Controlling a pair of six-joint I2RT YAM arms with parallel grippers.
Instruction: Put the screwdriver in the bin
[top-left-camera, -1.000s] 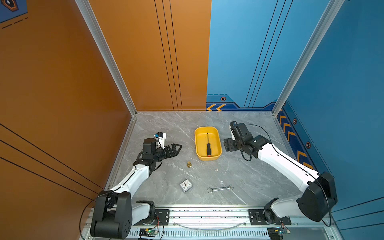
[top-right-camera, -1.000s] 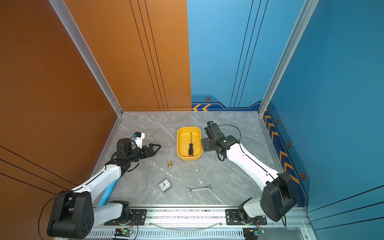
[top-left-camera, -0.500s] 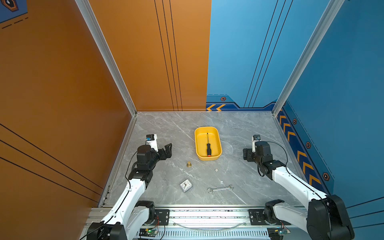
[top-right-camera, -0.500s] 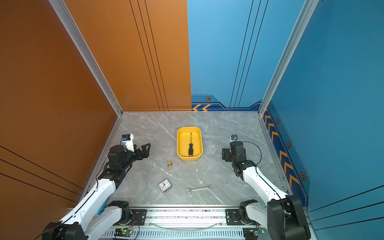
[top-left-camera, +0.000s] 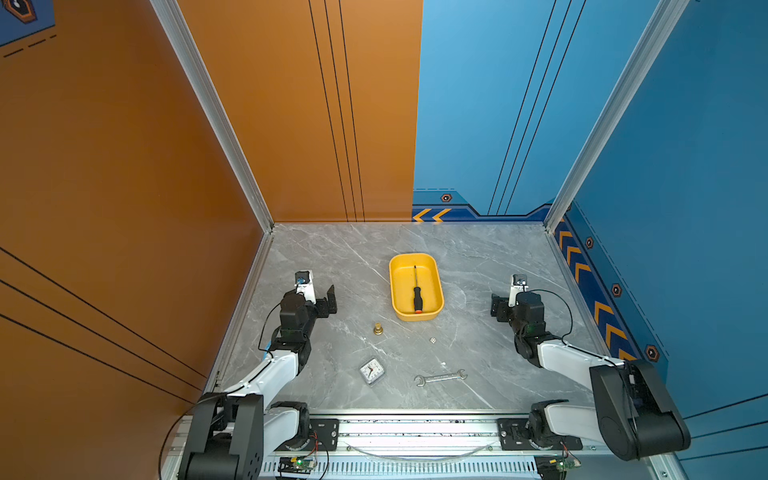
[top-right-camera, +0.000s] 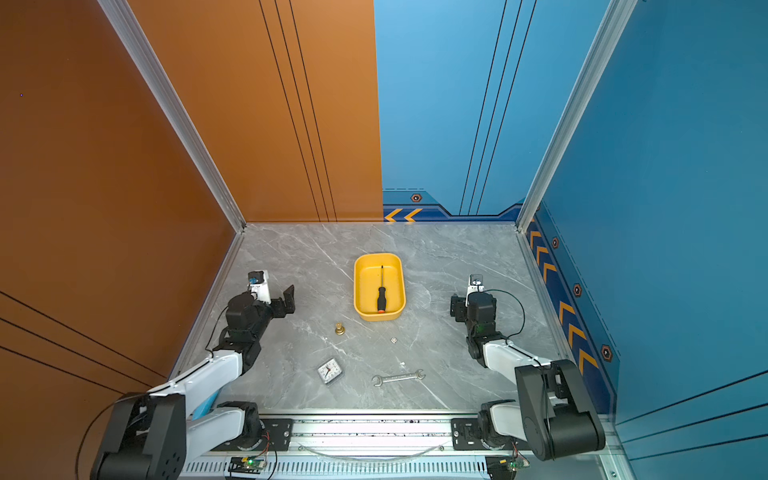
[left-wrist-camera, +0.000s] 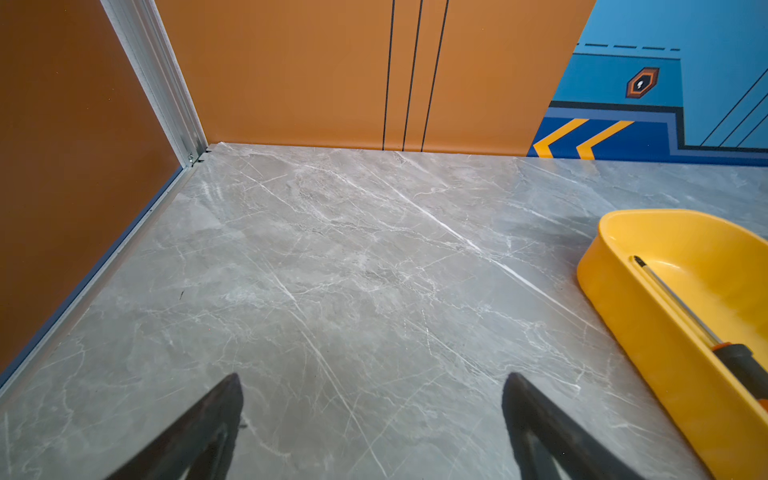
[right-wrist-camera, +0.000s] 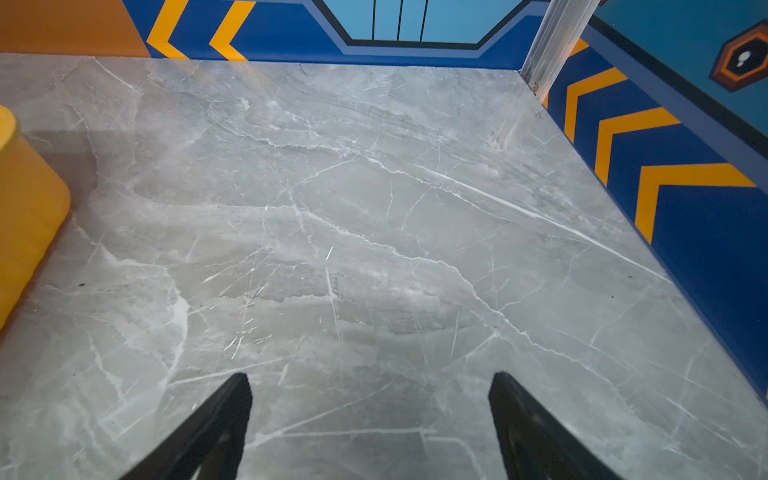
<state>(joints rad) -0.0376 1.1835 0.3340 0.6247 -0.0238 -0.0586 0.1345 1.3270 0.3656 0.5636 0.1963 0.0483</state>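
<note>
The screwdriver, black-handled with an orange end cap, lies lengthwise inside the yellow bin at mid-table in both top views. Well to the bin's left, my left gripper is open and empty. My right gripper is also open and empty, well off to the bin's right. In the left wrist view the gripper has bare table between its fingers, with the bin and the screwdriver off to one side. The right wrist view shows the gripper over bare table and a corner of the bin.
Nearer the front than the bin lie a small brass fitting, a tiny white die, a small clock and a silver wrench. Orange and blue walls close in the table on three sides.
Both arms have drawn back from the bin toward the front: the right gripper from right beside the bin out to the right, the left one outward to the left. The screwdriver stayed in the bin.
</note>
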